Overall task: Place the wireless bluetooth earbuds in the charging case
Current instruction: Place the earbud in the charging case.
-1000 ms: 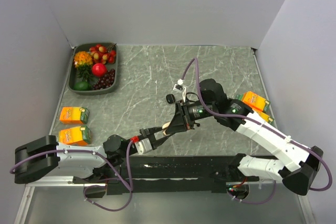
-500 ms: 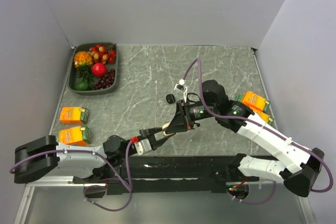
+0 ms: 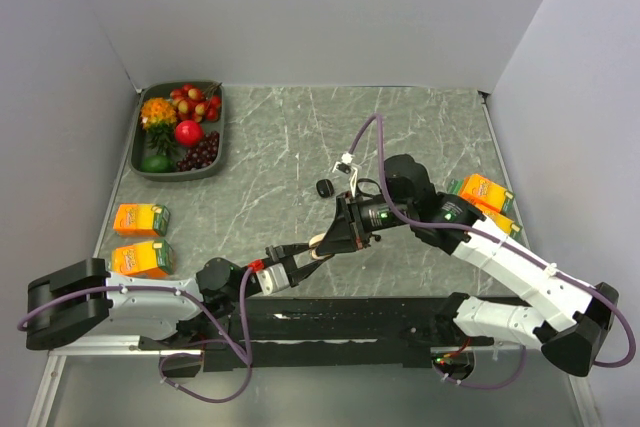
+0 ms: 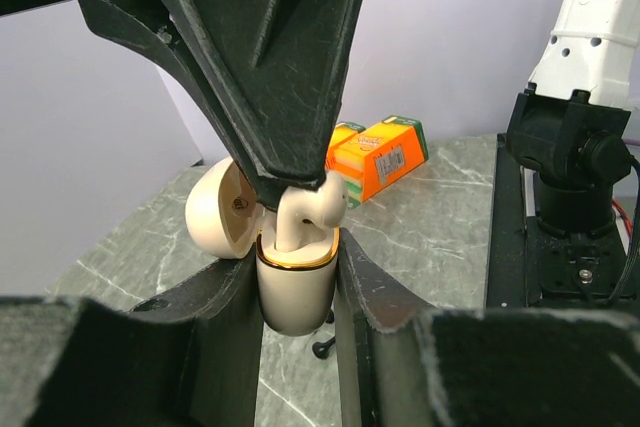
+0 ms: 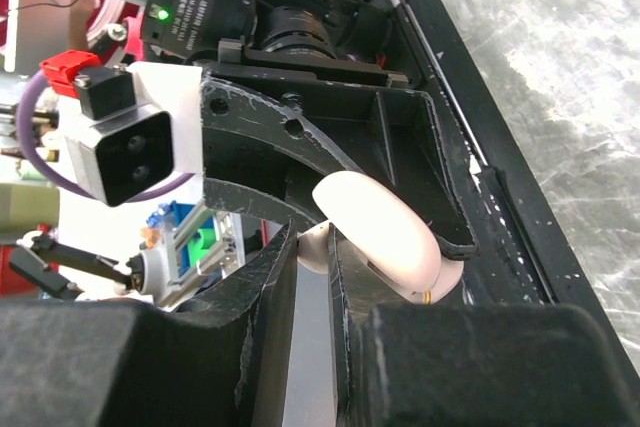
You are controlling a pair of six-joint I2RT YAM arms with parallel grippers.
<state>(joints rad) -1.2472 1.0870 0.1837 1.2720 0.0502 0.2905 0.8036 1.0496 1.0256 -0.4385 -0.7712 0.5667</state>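
The charging case (image 4: 295, 282) is cream with a gold rim, its lid (image 4: 215, 212) hinged open to the left. My left gripper (image 4: 297, 277) is shut on the case body and holds it upright above the table. A cream earbud (image 4: 305, 212) stands stem-down in the case mouth, pinched from above by my right gripper (image 4: 295, 187). In the right wrist view the earbud (image 5: 318, 247) sits between the right gripper's (image 5: 312, 247) narrow-set fingers, beside the lid (image 5: 385, 232). From the top both grippers meet at the case (image 3: 318, 242) near the front middle.
A small black piece (image 3: 323, 188) lies on the marble table behind the grippers and shows under the case (image 4: 322, 347). Orange cartons stand at the left (image 3: 140, 219) (image 3: 142, 259) and right (image 3: 486, 193). A tray of fruit (image 3: 217, 143) sits far left.
The right gripper has stayed in place and its fingers have narrowed a little on the earbud. The left arm and the case have stayed put.
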